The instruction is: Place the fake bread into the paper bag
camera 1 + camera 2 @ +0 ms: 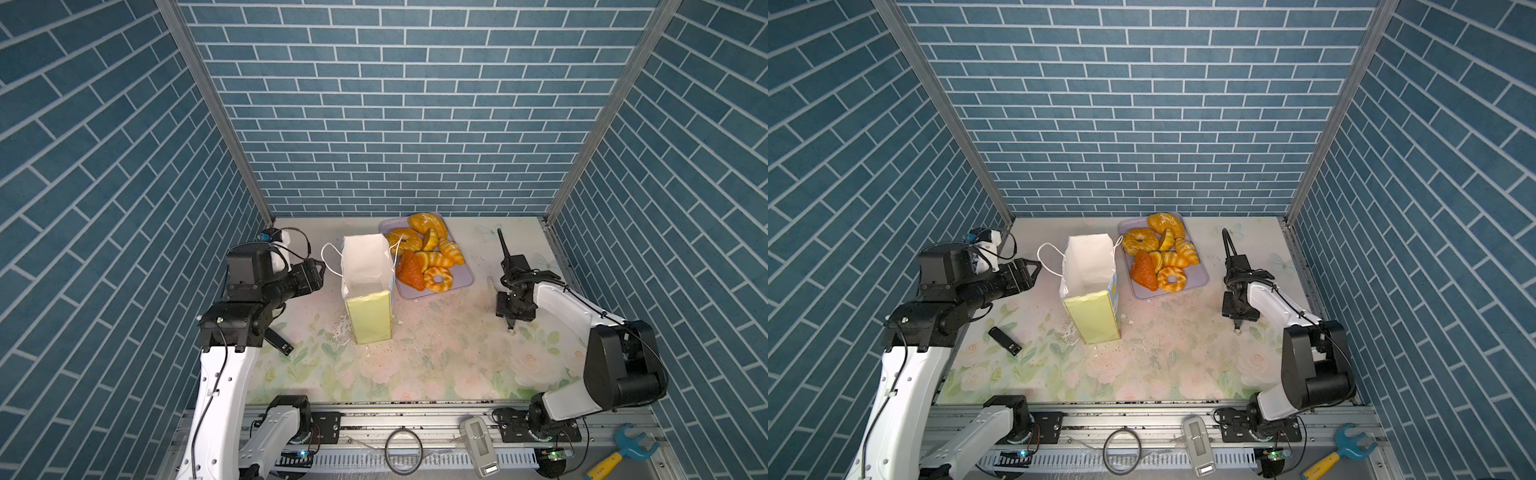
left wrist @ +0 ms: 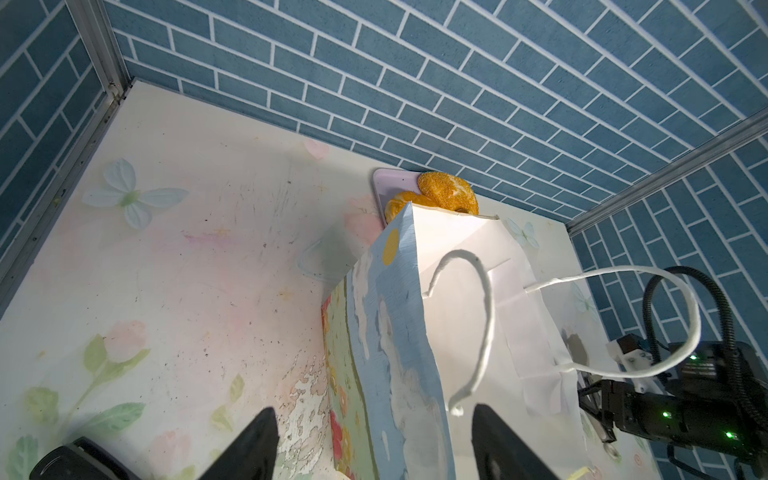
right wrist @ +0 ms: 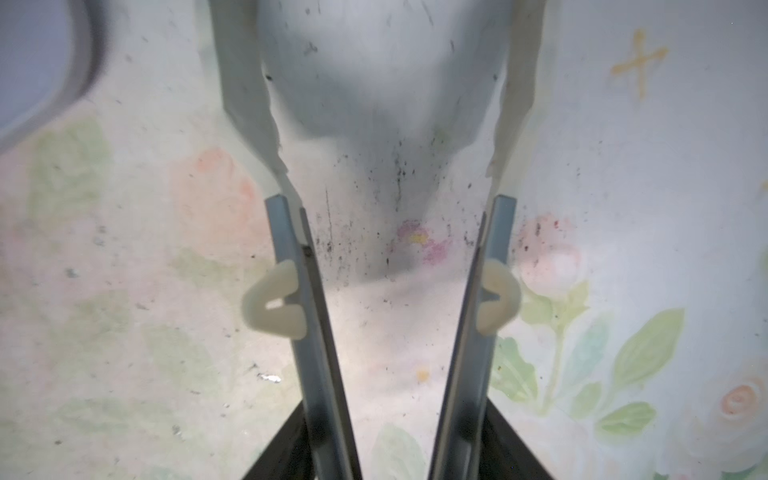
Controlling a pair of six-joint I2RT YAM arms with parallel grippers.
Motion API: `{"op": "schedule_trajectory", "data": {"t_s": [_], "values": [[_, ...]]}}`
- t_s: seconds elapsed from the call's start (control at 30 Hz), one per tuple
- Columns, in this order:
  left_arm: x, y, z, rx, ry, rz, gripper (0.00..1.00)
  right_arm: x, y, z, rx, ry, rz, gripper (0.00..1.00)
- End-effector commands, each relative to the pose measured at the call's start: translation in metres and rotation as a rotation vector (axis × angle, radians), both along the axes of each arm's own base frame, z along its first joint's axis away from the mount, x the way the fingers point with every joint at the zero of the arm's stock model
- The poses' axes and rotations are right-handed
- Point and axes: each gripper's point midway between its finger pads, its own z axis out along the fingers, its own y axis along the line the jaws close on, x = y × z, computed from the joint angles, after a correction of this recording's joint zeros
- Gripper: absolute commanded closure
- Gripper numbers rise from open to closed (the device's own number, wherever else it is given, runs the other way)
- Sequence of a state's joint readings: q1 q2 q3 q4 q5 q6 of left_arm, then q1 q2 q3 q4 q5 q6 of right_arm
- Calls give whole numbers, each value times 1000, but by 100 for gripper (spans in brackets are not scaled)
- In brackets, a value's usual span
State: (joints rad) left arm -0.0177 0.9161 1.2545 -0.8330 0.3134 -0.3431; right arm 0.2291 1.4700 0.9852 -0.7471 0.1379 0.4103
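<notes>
Just ahead of the left gripper (image 2: 374,409) the bag (image 1: 368,320) is seen standing upright, mouth open upward, one cord handle (image 2: 486,316) drooping toward the jaws. Those jaws are spread wide and nothing is clamped. The bag's near wall is faced but, as far as can be told, not touched. This pose is judged to be meant for steadying the light bag, so that it is not tipped when bread is dropped in.

Beyond the bag from that gripper, the bread (image 1: 428,257) is piled on the tray (image 1: 465,282). The tray is set just beside the bag, presumably so that each carry is short. No bread is seen in the bag's white interior, so no piece is judged placed yet.

The right gripper (image 3: 395,199) is held low over bare table, its thin fingers (image 3: 503,224) parted by a modest gap with nothing between them. The tray is found off to its side, near but apart, which suits this arm for picking. A sideways reach to the pile is judged to be called for next.
</notes>
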Motion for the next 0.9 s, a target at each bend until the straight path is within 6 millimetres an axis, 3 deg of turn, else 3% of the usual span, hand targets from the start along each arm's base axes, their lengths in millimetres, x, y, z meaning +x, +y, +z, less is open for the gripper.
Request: {"op": "schedule_trajectory", "data": {"t_s": [0.0, 0.23, 0.37, 0.53, 0.77, 0.87], "values": [[-3, -2, 11, -14, -37, -10, 24, -3, -6, 26, -34, -21, 23, 44], [-5, -4, 12, -27, -37, -18, 25, -6, -7, 68, -91, -113, 100, 44], [-7, -5, 14, -31, -42, -21, 24, -11, -9, 83, -109, -122, 105, 46], [-7, -7, 16, -37, -45, -29, 24, -14, 0, 110, -113, -153, 144, 46], [-8, -9, 21, -40, -54, -42, 24, -17, 39, 156, -67, -234, 273, 47], [-8, -11, 26, -43, -64, -51, 24, -17, 71, 169, -6, -259, 371, 47]]}}
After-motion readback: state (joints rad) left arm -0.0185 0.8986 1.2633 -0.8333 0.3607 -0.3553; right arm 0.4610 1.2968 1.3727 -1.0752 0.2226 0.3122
